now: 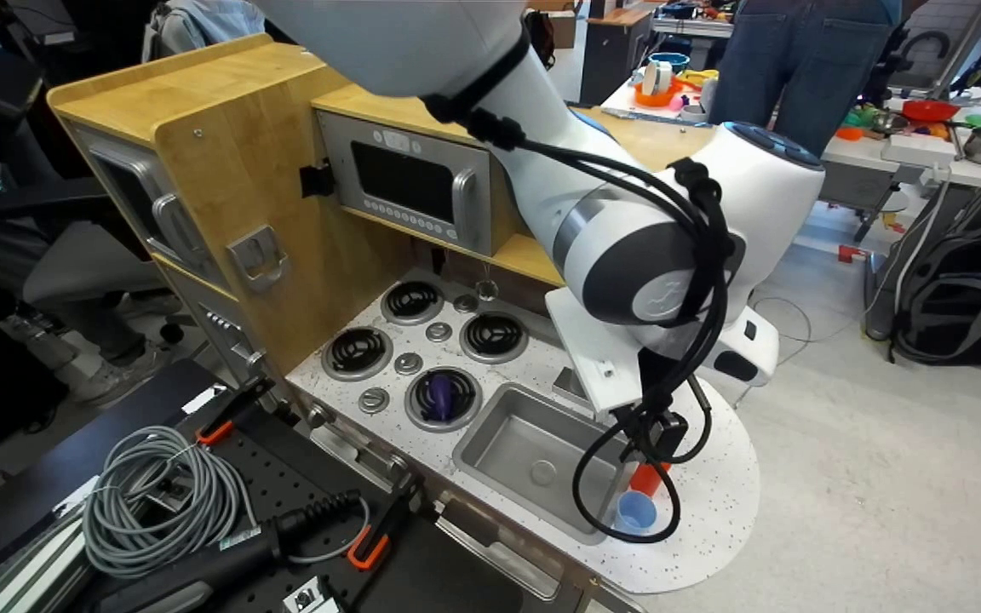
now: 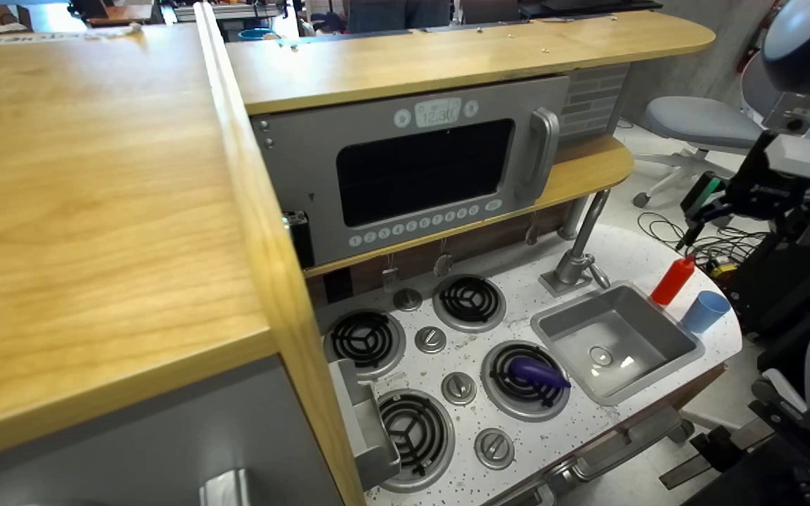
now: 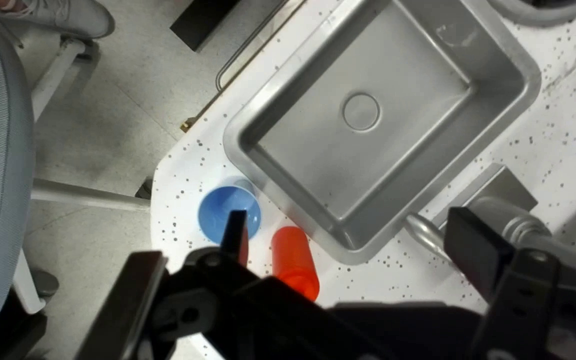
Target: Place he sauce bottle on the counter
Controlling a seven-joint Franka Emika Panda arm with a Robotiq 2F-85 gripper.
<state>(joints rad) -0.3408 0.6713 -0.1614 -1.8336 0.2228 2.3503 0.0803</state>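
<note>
Just beside the sink (image 3: 383, 145), the sauce bottle (image 3: 293, 255) stands upright on the counter (image 3: 388, 280), seemingly already placed, which would explain why the gripper (image 3: 353, 225) has its jaws spread wide, holding nothing.

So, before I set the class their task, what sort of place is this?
Probably a robotics lab rather than a real kitchen: a robot arm extends over a toy kitchen, and a coil of grey cable lies nearby.
</note>
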